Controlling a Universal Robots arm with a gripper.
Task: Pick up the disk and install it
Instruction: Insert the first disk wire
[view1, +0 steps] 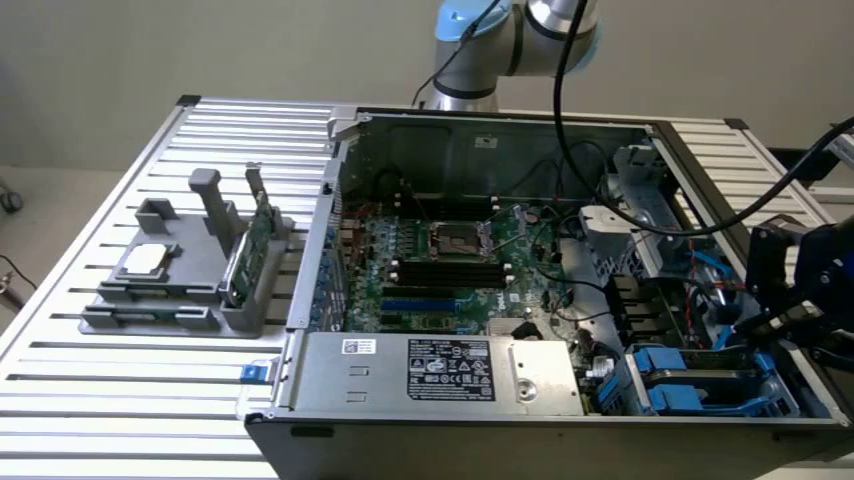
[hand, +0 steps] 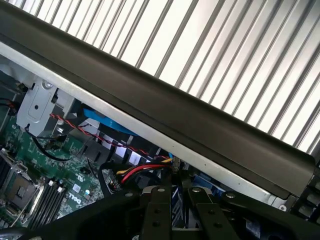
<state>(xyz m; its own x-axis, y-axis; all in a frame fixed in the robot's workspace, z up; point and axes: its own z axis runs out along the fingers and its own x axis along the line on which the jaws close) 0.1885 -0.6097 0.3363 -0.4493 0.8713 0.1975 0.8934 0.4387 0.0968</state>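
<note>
The flat silver-grey disk in blue plastic rails (view1: 707, 380) lies in the drive bay of the open grey metal computer case (view1: 481, 150), at its near corner on the exterior view's right, long side roughly across that view. It sits just below the black gripper (hand: 180, 197), whose jaws stand narrow, and I cannot tell whether they pinch anything.

Bright, even light; mild glare

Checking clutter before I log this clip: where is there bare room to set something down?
Bare table slats lie on the exterior view's left, both nearer than the grey holder and beyond it. Crowded: the case interior, most of all its corner with blue carriers, cables and the gripper.
</note>
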